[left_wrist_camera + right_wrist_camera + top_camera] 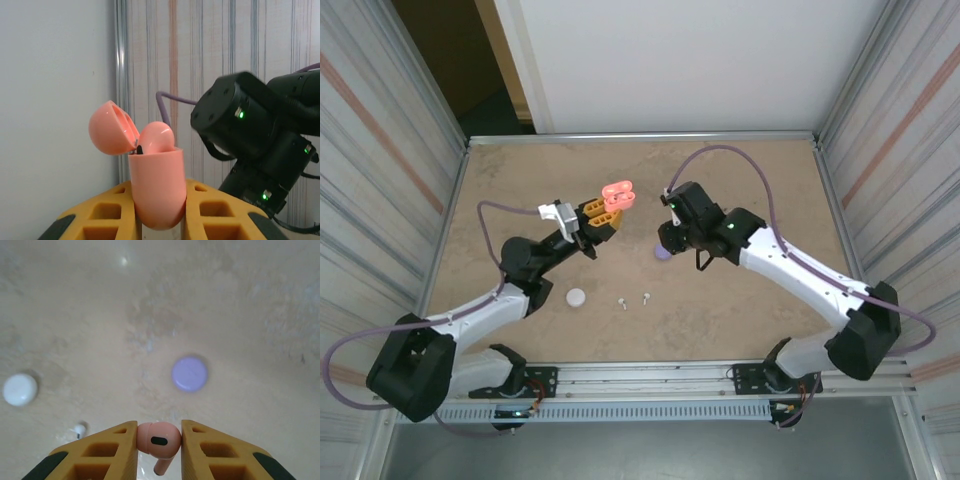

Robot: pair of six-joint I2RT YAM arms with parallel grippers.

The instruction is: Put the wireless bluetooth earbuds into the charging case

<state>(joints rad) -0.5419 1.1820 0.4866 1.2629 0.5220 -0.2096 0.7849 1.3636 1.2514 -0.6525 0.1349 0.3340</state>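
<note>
To the right of the open coral-pink charging case [156,185], which the left gripper [159,212] clamps upright with one earbud [157,136] seated, the right gripper [159,452] pinches a second coral-pink earbud [159,437]; a tilted stem could jam on the rim and slip free.

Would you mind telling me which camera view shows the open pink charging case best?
The left wrist view: the pink charging case stands close and upright, clamped in the left gripper, lid hinged open, a pink earbud seated inside. The top external view gives it as a small pink shape beyond that gripper.
</note>
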